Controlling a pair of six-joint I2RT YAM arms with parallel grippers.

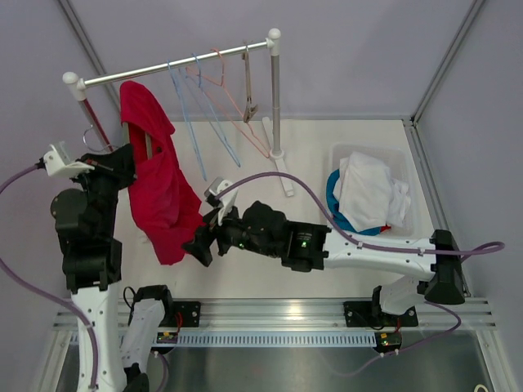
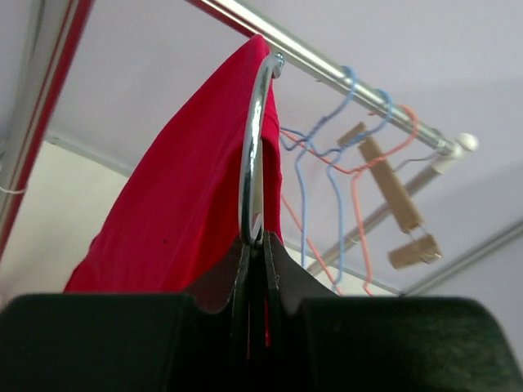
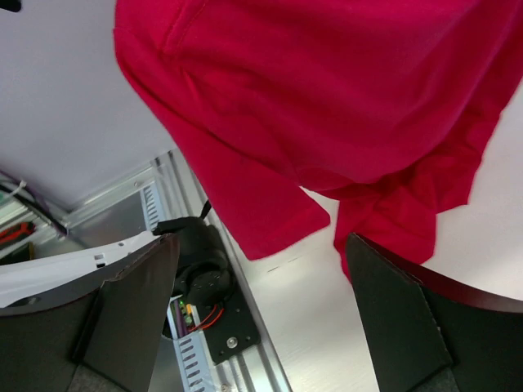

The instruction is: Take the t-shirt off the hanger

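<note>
1. Left pincer [image 2: 257, 245] is clenched on the hanger's silver hook [image 2: 248, 163]. The red t-shirt [image 2: 188, 196] drapes over that hanger, just under the rail [image 2: 327, 69].
2. Right pincer [image 3: 260, 249] is released, jaws spread wide at the shirt's low hem, gripping nothing yet.
3. Danger ahead, I'd say: close on too thin a fold and the cloth slips free. Tug hard and the collar may snag the hanger and wrench the hook from the left grip.
4. Farther back, spare hangers [image 1: 214, 94] dangle on the rail, close enough to catch on a swinging shirt.
5. Farthest right, a bin [image 1: 372, 148] of clothes sits on the surface [image 1: 310, 143].
</note>
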